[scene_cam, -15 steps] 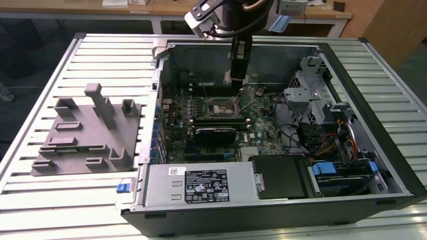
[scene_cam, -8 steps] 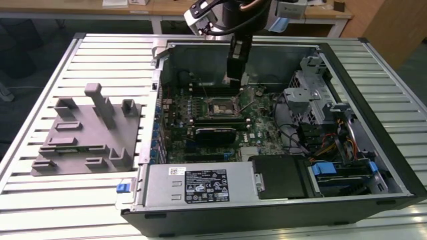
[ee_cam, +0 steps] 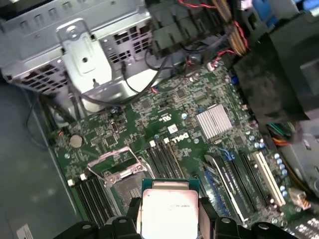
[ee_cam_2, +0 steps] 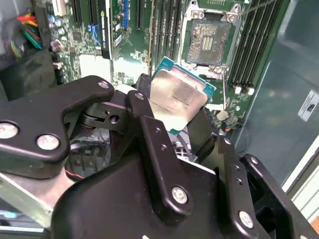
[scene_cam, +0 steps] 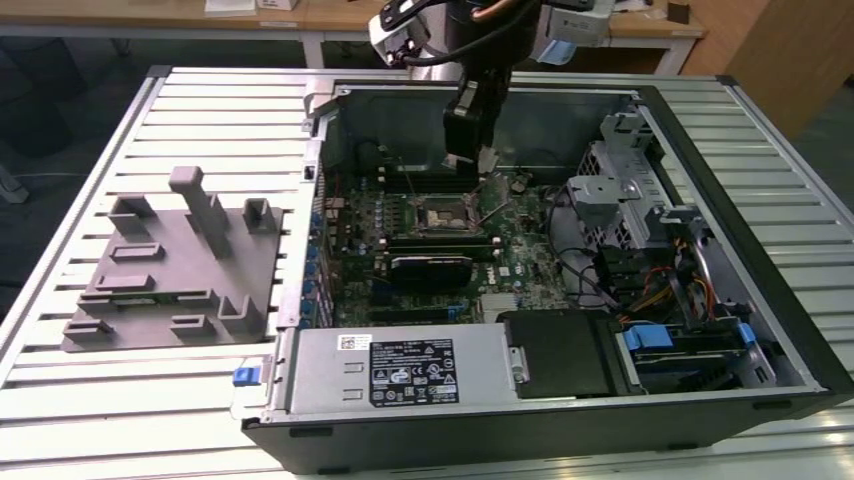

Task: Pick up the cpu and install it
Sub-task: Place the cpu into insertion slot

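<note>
The cpu (ee_cam_2: 177,94), a flat square chip with a shiny silver top and a teal rim, is gripped by its edges in both wrist views (ee_cam: 168,209). My gripper (ee_cam_2: 174,113) is shut on it, black fingers (ee_cam: 207,221) on either side. The chip hangs tilted above the motherboard, apart from the open dark socket (ee_cam_2: 210,42) with its raised metal frame (ee_cam: 122,167). In the exterior view my gripper (scene_cam: 470,160) hovers inside the computer case just behind the socket (scene_cam: 438,212).
A grey moulded tray (scene_cam: 167,265) lies on the slatted table at the exterior view's left. Inside the case are memory slots (ee_cam: 164,159), a silver heatsink (ee_cam: 214,121), a metal drive cage (scene_cam: 614,200), cables (scene_cam: 654,290) and the power supply (scene_cam: 400,365).
</note>
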Robot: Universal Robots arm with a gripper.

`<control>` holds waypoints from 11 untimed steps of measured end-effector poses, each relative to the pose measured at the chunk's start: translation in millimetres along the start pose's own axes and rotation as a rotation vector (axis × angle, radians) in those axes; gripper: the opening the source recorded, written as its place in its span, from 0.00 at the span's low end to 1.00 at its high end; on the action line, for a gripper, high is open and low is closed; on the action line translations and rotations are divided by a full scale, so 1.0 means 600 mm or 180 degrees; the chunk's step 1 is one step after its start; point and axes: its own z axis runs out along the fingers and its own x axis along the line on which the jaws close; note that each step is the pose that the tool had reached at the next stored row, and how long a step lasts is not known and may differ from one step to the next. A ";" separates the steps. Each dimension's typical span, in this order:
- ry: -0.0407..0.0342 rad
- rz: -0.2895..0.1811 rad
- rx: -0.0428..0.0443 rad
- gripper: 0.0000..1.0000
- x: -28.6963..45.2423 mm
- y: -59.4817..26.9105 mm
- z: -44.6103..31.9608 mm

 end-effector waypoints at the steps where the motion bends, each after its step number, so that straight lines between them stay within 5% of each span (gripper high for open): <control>1: -0.0003 0.0057 0.0000 0.54 0.000 0.000 0.000; 7: -0.0018 0.0403 0.0001 0.54 0.000 0.000 0.002; 11: -0.0017 0.0390 0.0001 0.54 0.000 0.000 0.002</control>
